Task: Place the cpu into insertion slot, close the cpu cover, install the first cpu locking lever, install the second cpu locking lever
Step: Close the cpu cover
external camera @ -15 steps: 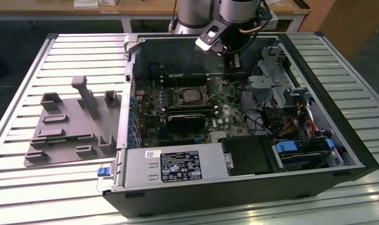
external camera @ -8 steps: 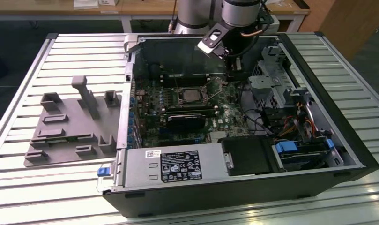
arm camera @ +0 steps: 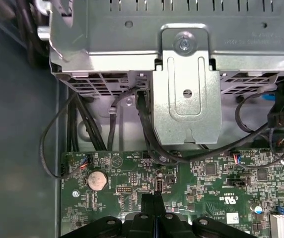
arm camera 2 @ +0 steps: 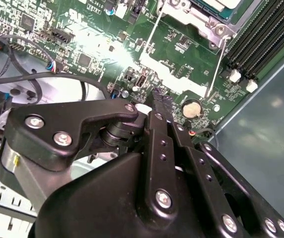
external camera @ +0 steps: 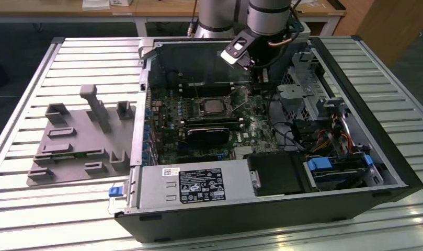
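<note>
Hovering over the motherboard (arm camera: 206, 183), the fingers (arm camera 2: 162, 101) are pressed together and hold nothing. Beyond their tips we see the cpu (external camera: 213, 106) seated in the insertion slot (external camera: 198, 106), with the cpu cover (arm camera 2: 201, 21) framing it.

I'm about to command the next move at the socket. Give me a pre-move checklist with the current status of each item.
1. The cpu seated in the insertion slot: ok, its silvery top lies inside the slot in the exterior view.
2. The cpu cover down over the chip: cannot tell whether it lies fully flat.
3. Both wire levers latched: cannot tell; the thin rods run beside the socket.
4. Nothing in the gripper: ok, it is shut and empty, with its tip near the coin cell.
5. The black cables clear of the tip: ok, they are apart.
</note>
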`<state>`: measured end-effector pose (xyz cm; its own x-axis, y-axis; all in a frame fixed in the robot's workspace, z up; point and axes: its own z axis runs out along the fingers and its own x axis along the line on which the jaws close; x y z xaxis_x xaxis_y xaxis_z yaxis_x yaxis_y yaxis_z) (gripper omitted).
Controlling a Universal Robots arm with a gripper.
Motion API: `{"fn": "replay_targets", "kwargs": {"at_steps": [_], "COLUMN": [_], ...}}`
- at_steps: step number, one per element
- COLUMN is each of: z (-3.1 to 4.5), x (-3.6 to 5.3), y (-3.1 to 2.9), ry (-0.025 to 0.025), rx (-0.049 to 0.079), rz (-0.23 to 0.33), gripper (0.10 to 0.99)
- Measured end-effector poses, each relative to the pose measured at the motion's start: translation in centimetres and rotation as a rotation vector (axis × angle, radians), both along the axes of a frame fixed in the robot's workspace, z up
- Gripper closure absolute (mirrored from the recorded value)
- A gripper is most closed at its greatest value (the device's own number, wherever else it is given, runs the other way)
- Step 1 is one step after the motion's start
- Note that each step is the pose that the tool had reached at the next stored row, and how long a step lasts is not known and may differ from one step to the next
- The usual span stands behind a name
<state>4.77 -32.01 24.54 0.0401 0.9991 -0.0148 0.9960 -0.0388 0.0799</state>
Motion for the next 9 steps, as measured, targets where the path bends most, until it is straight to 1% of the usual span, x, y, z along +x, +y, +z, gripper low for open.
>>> {"fn": "replay_targets", "kwargs": {"at_steps": [2, 8, 9], "z": [-0.11, -0.12, -0.12], "x": [0.0, 0.0, 0.0], "y": [0.0, 0.0, 0.0], "ry": [0.0018, 0.002, 0.0035], "rx": [0.0, 0.0, 0.0], "rz": [0.0, 0.0, 0.0], "gripper": [0.984, 0.984, 0.984]}}
